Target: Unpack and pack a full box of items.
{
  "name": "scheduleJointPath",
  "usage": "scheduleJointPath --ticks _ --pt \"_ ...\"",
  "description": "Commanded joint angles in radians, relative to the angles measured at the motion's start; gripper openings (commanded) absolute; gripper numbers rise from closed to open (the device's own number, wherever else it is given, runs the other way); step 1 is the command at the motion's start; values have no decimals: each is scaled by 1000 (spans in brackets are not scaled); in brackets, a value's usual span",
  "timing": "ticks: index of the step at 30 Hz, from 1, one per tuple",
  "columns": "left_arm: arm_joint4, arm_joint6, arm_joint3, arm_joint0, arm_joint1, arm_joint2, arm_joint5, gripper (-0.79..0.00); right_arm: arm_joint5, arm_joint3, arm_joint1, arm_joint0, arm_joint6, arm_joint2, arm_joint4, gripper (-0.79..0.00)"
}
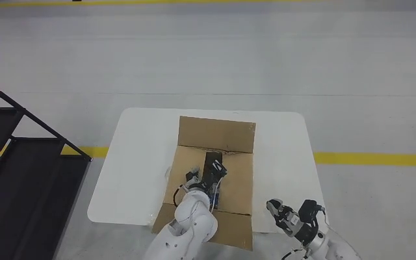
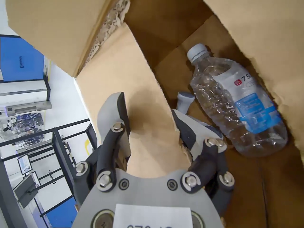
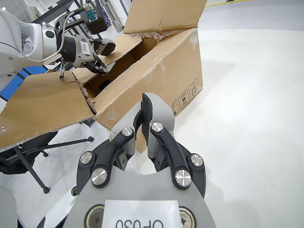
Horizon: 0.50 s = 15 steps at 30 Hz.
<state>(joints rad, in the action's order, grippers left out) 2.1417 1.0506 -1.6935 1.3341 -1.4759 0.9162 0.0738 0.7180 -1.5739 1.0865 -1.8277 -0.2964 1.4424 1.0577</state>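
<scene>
An opened cardboard box (image 1: pixel 216 134) stands on the white table (image 1: pixel 140 156), its torn flaps spread outward. Inside lies a clear plastic water bottle (image 2: pixel 235 105) with a white cap and a blue-and-white label, and a smaller white-capped item (image 2: pixel 184 98) beside it. My left gripper (image 2: pixel 152 117) hangs over the box's left side, open, with one inner flap (image 2: pixel 133 77) passing between its fingers; its lower finger reaches down into the box. From the right wrist view the left gripper (image 3: pixel 107 57) straddles that flap. My right gripper (image 3: pixel 144 110) is shut and empty, off the box's right side above the table (image 3: pixel 249 119).
A black metal rack (image 1: pixel 32 175) stands left of the table. A yellow floor line (image 1: pixel 364 158) runs behind it. Bare tabletop lies to the right of the box (image 3: pixel 166 77). A black wheeled chair base (image 3: pixel 47 143) sits under the near flap.
</scene>
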Motion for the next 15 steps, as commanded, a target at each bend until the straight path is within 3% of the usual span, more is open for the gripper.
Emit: scheduleJointPath --ticks 1,15 --pt "-7 -4 -14 3 -1 8 -3 -785 -6 2 0 5 -1 3 -4 -785" --pt "-139 16 -205 48 -4 70 82 -785 -30 -47 -7 30 11 80 -38 -785"
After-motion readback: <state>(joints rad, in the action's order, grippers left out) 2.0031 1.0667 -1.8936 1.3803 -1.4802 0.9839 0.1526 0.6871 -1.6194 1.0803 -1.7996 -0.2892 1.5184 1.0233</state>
